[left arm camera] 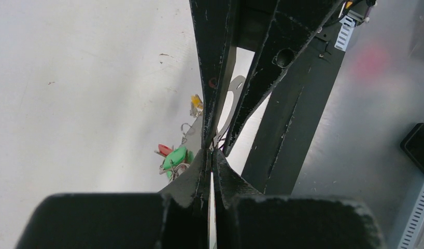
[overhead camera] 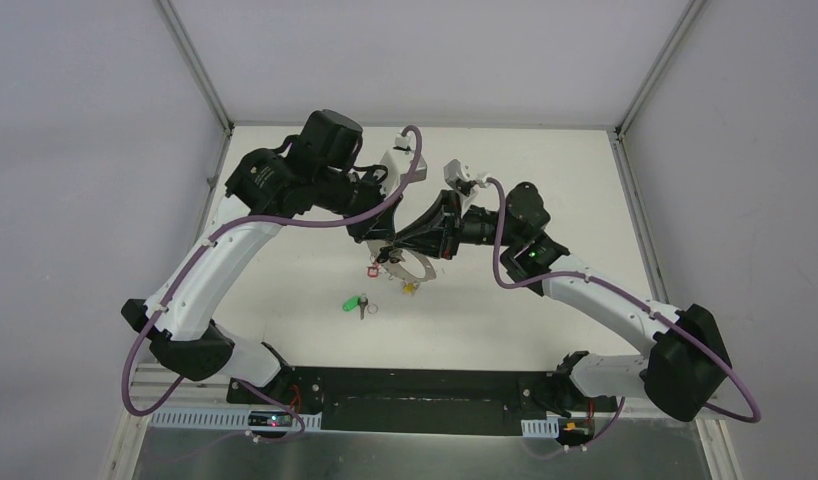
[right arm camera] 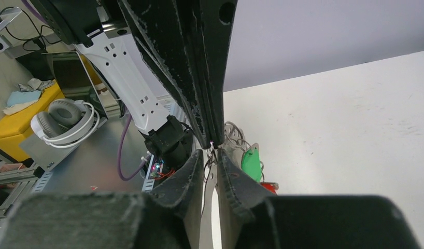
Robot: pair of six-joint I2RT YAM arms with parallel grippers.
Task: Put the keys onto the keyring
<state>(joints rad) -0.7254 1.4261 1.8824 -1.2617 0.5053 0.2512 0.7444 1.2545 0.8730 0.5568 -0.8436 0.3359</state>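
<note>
Just near the keyring point(overhead camera: 413, 268), the green key point(overhead camera: 352, 301) lies diagonally.

Soft, even light from overhead here, and the white desk point(overhead camera: 485, 330) glows bright, shadows on it barely there. Glare flashing off the metal plate point(overhead camera: 415, 455) at the near edge. Wrist views: the fingers point(left arm camera: 192, 179) loom dark and blurry up close, backgrounds fairly sharp.
</note>
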